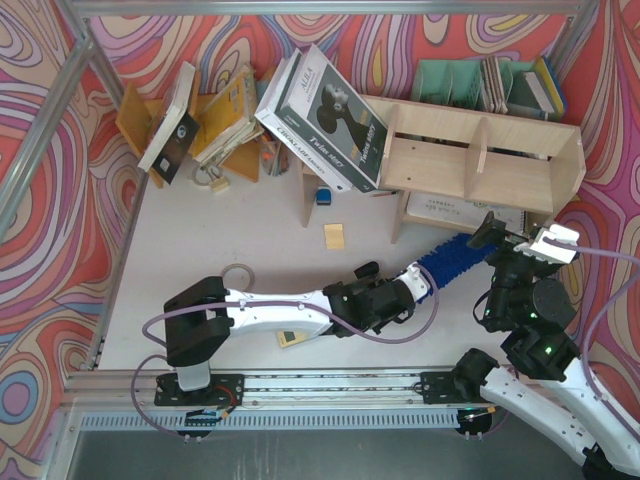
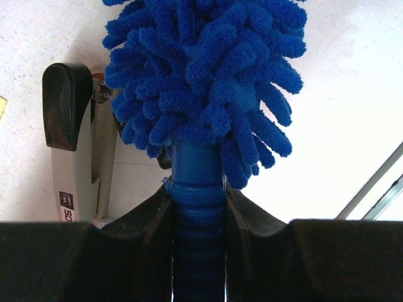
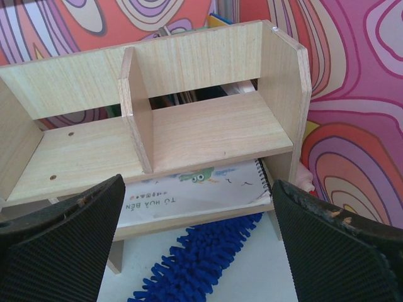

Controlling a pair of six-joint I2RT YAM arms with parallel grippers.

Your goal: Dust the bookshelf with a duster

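Closest to the lens, the left gripper [image 2: 198,201] is clamped narrow on the ribbed blue handle of the duster [image 2: 208,75]. Its two black fingers press against either side of the neck, and the fluffy head rises straight ahead of it. From above, that long axis runs away from the left gripper and off to its right, ending under the right gripper [image 1: 520,240]. The bookshelf [image 1: 480,150] lies just beyond the brush tip, so the coming move looks like a push along the same line, or a lift to reach the boards above. The right gripper hangs nearer the shelf, but its jaws stand wide and hold nothing; the left arm has the tool. The left wrist view proves the grip and shows a stapler [image 2: 75,138] lying to the gripper's left, but no shelf at all. The right wrist view gives the reverse: the divider and bare compartments ahead of the open jaws, a spiral notebook [image 3: 195,189] in the lowest slot, and blue chenille below them near the bottom edge. Whether it touches the wood I cannot tell.
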